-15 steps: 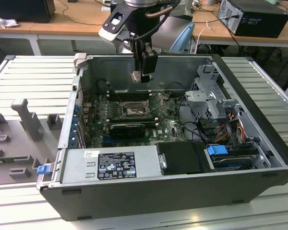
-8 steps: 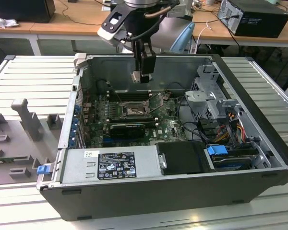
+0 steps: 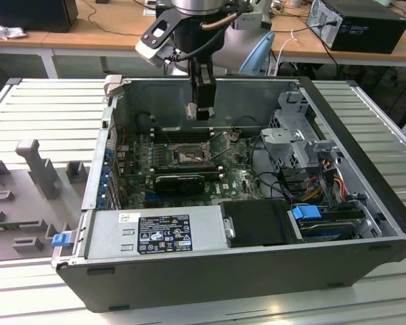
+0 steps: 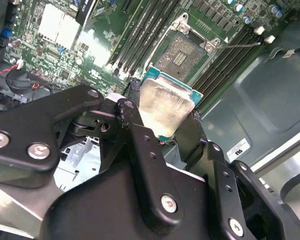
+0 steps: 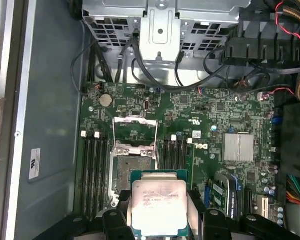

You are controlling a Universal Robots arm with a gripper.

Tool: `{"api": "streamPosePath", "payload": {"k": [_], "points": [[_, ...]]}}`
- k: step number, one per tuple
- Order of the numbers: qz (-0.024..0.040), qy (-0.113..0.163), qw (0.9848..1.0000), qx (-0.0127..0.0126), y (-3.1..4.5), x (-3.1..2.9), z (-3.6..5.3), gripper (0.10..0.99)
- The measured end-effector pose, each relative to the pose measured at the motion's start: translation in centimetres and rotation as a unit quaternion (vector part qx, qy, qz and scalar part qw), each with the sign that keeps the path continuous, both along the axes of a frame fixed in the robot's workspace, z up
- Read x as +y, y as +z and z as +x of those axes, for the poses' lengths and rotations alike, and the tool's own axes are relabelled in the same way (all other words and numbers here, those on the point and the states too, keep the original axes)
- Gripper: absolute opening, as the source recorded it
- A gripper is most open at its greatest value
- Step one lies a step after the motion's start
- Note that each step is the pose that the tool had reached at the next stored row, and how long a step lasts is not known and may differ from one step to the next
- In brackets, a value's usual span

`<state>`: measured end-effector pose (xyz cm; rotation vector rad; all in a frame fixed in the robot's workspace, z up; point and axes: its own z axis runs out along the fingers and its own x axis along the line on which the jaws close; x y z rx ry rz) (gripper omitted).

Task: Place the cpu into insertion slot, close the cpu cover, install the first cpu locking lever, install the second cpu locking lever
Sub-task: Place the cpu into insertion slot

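exterior view: the gripper [image 3: 197, 114] hangs inside the open case [image 3: 257, 271], pinching the cpu [image 3: 191, 110] on its edges, the chip showing as a small pale tile between the black fingers. it is up in the air, clear of the board [image 3: 233, 177]. the slot [image 3: 188, 156] lies below it, at about 6 o'clock from the chip, and nothing sits in it. a black card [image 3: 179, 181] lies at 6 o'clock from the slot, and the power supply [image 3: 155, 233] lies further on that way, at the case's near wall.

second wrist view: the fingers [image 4: 131, 116] are pressed onto two opposite sides of the cpu [image 4: 165, 110], its silver top towards the camera and its green rim showing along one edge. the slot [image 4: 182, 52] lies beyond the chip, dark and bare, right next to it, with memory slots [image 4: 145, 35] along both of its sides.

first wrist view: the cpu [image 5: 159, 207] sits squarely in the gripper [image 5: 160, 222], a black finger at each side. the slot [image 5: 132, 172] is just beside the chip in this picture and partly covered by its corner. the cover [image 5: 135, 132] is swung open, standing off the slot's far edge as a silvery frame with a large window. a ribbed heatsink [image 5: 238, 146] sits on the board apart from the slot, and a metal drive cage [image 5: 162, 25] stands past the cover.
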<state>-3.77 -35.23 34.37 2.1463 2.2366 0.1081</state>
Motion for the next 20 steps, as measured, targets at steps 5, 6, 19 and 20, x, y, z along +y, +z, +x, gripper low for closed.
{"api": "streamPosePath", "payload": {"k": [5, 6, 19, 20], "points": [[0.0, -0.01, 0.9999, 0.0023, -0.79, 0.0, 0.0, 0.529], [0.0, -0.011, 0.9999, 0.0037, -0.93, 0.0, 0.0, 0.529], [0.0, -0.013, 0.9999, 0.0044, -2.62, 0.0, 0.0, 0.529], [0.0, -0.013, 0.9999, 0.0044, -2.78, 0.0, 0.0, 0.529]]}}
